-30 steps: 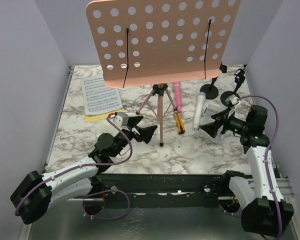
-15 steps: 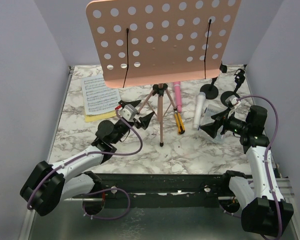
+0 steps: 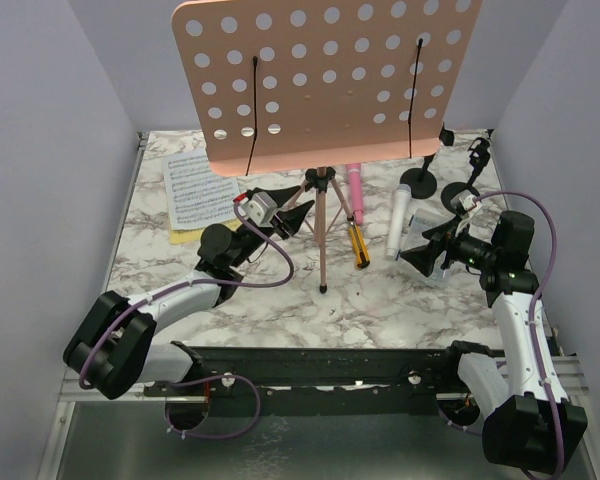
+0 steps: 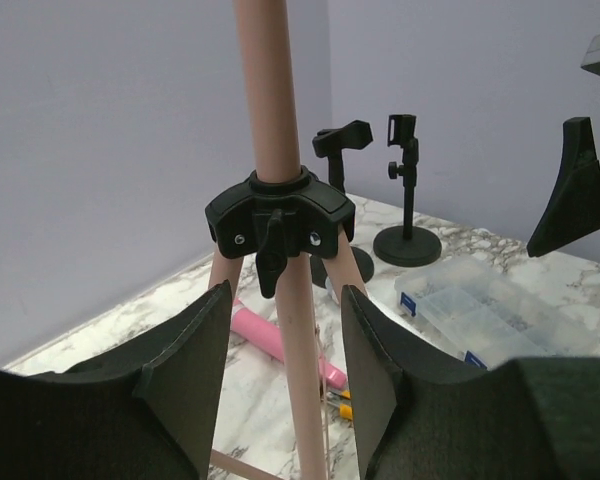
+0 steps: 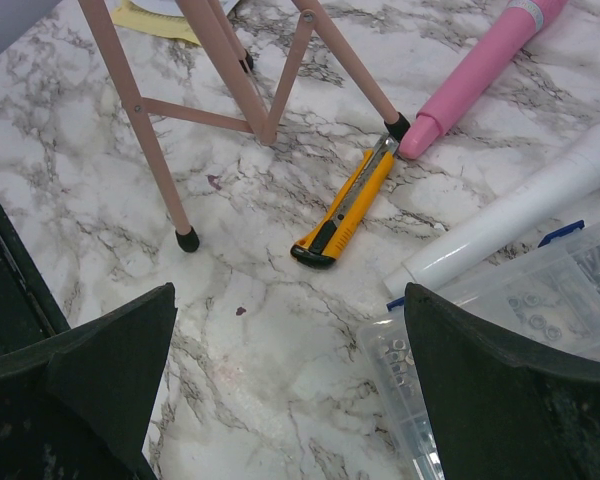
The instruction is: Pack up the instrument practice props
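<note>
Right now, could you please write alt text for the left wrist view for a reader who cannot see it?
The left end effector points its open fingers at, but stops short of, a pink tripod leg below its black hub. Behind are a pink microphone, two black mic mounts and a clear plastic box.

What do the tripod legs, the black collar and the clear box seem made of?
The tripod legs: slim pink tubes, even matte coat, black end caps; probably painted metal. The black collar: moulded plastic, slight sheen, screw heads showing. The clear box: transparent plastic, small parts visible through it.
</note>
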{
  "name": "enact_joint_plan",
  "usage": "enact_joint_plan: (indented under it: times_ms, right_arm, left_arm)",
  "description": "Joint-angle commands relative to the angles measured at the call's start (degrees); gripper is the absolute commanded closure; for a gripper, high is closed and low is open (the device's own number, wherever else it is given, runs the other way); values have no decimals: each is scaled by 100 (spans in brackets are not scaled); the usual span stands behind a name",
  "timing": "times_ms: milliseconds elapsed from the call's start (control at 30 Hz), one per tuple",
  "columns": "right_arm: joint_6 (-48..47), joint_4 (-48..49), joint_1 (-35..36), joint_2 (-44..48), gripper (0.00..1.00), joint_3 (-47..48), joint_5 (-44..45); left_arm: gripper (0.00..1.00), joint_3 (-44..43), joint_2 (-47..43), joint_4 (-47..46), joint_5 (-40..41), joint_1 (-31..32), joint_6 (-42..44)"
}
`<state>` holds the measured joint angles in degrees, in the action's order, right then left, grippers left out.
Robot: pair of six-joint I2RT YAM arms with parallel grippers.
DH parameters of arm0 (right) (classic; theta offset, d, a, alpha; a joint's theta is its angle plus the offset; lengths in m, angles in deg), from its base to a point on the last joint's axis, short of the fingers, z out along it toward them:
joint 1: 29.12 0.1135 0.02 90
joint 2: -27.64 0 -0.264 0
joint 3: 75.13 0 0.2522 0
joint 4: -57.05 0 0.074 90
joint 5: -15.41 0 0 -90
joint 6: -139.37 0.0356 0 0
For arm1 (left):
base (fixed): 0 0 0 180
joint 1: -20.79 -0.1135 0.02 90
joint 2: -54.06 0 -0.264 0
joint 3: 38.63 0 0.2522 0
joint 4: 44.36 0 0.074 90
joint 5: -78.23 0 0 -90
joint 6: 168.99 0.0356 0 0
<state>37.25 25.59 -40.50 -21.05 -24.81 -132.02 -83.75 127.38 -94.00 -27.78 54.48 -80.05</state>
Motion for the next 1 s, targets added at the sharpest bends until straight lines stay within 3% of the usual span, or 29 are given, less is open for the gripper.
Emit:
enact_joint_plan:
  times_ms: [0, 200, 533, 700, 967]
  right_arm:
    - [-100, 11, -32, 59, 0, -48, 83]
    - [-100, 9, -35, 67, 1, -50, 86]
    - [-99, 2, -37, 63, 0, -51, 82]
    - [-100, 3, -38, 53, 0, -44, 75]
    - [-102, 11, -38, 48, 1, -44, 71]
  left_arm:
    - [56, -190, 250, -559, -78, -54, -235]
    - [67, -295, 489, -824, -38, -57, -423]
    - [72, -305, 529, -912, -139, -67, -1043]
    - [83, -311, 569, -903, -41, -72, -1419]
    - [90, -382, 524, -687, 317, -98, -2589]
